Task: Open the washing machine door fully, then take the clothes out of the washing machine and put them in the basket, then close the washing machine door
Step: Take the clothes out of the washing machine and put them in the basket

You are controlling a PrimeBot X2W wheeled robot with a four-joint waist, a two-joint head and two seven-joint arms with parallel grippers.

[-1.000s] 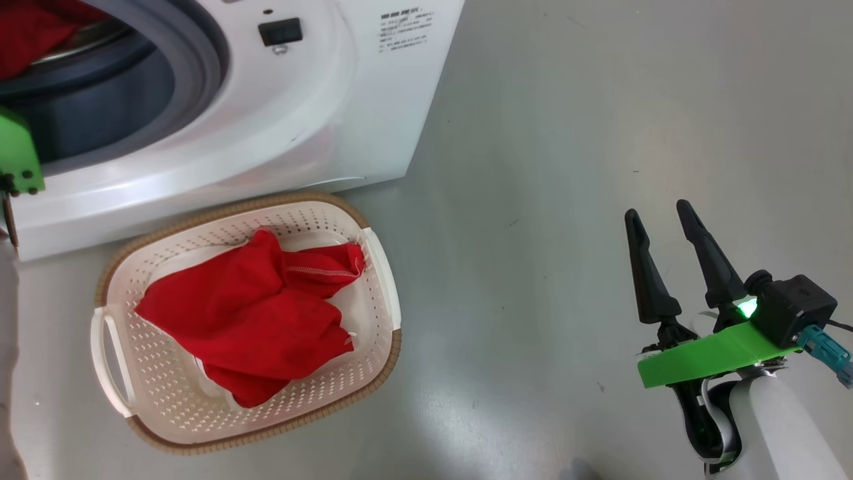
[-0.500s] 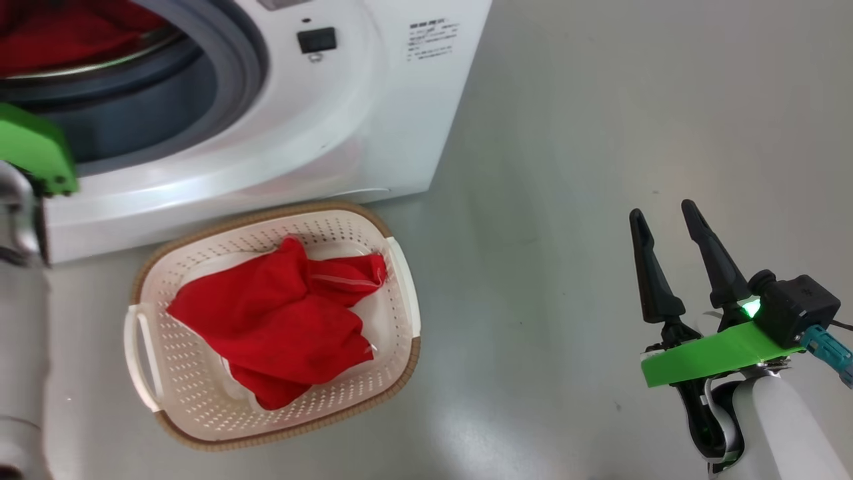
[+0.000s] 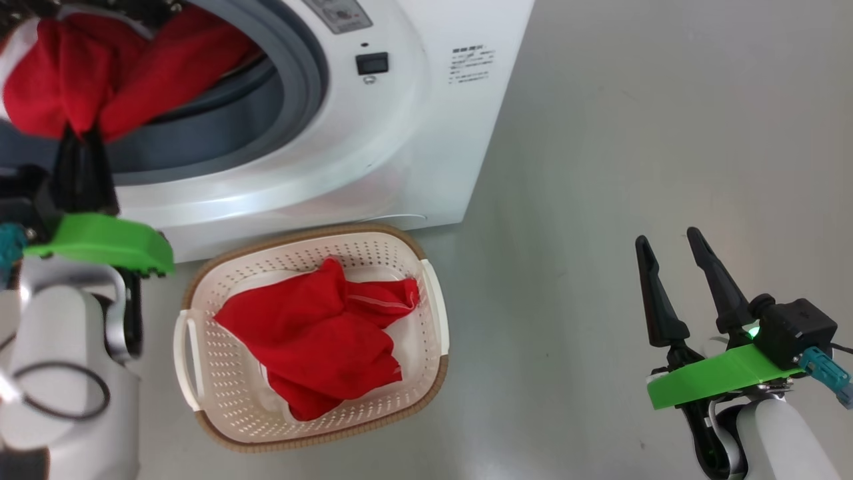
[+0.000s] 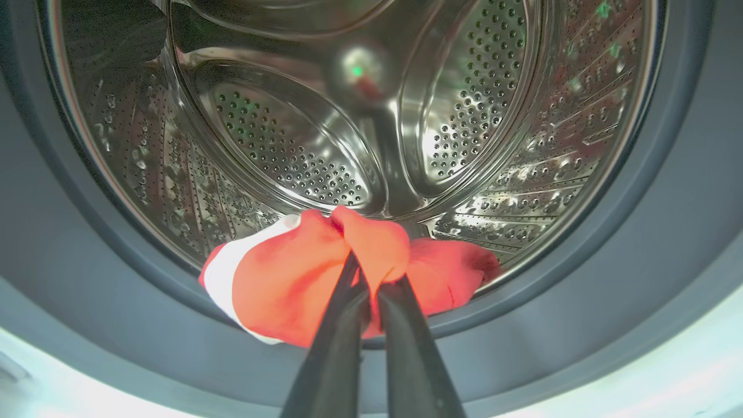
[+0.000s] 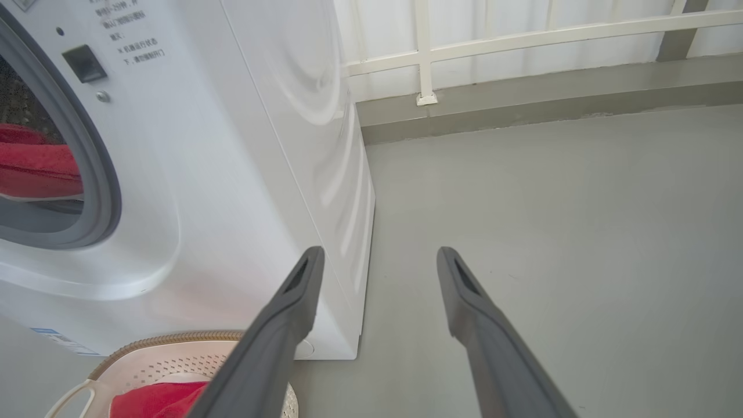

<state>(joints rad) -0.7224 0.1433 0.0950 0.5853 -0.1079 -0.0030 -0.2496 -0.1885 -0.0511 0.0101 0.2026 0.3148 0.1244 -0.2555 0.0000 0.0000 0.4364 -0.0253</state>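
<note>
**Desk:** Upper left of the head view. What are we looking at?

**Robot:** My left pincer (image 3: 81, 133), its two dark fingers pressed together on a bunched fold of a red garment (image 3: 100, 67). It is at the mouth of the washing machine (image 3: 413, 133).

**Desk:** How far out of the machine is the garment?

**Robot:** In my left wrist view it lies across the lower lip of the opening. Part of it rests on the grey rubber ring (image 4: 580, 325) and part sits against the perforated steel drum (image 4: 278, 145) behind. A band of white trim shows on its left side.

**Desk:** And the basket?

**Robot:** It is in the lower centre of the head view. The cream basket (image 3: 434, 300) stands on the grey floor (image 3: 633, 100), just in front of the machine's white face. Whether its brown rim touches the machine, I cannot tell. More red clothes (image 3: 313, 333) lie heaped inside, with a pale stitched hem toward the right.

**Desk:** Your other arm?

**Robot:** It is at the lower right of the head view. My right pincer (image 3: 666, 235) has its fingers spread and pointing up the frame. It is over bare floor, well apart from basket and machine. Its own wrist view takes in the machine's right front corner, and the basket's rim at the bottom left.
</note>
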